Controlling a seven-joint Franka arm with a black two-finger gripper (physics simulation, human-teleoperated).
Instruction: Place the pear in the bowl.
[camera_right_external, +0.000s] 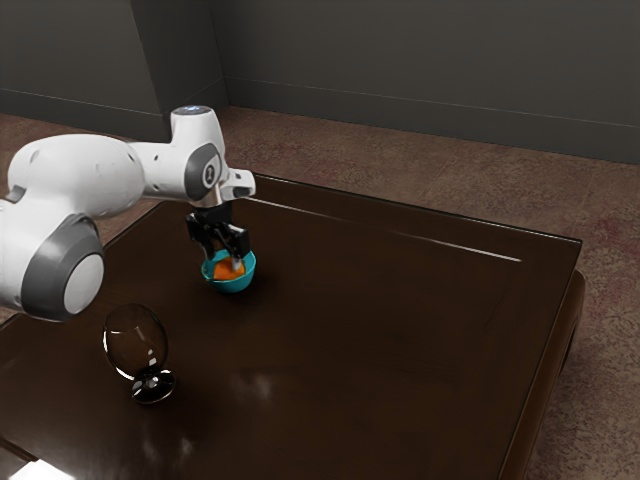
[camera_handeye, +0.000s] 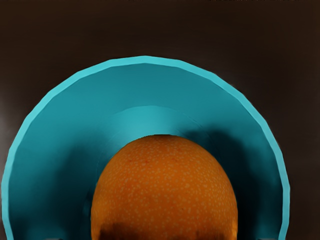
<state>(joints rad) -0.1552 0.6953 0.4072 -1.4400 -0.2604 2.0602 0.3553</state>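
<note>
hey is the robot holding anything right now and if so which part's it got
I can't tell: the tool reaches down to the orange fruit in the turquoise bowl, but whether it has hold of it isn't clear.

The surface (camera_right_external: 380, 330) around the bowl (camera_right_external: 229, 284) looks like dark, glossy wood. The bowl looks smooth, and inside it the orange fruit (camera_handeye: 165, 185) has a finely speckled skin. Near the bowl, the wine glass (camera_right_external: 136, 343) is clear and shiny.
</note>
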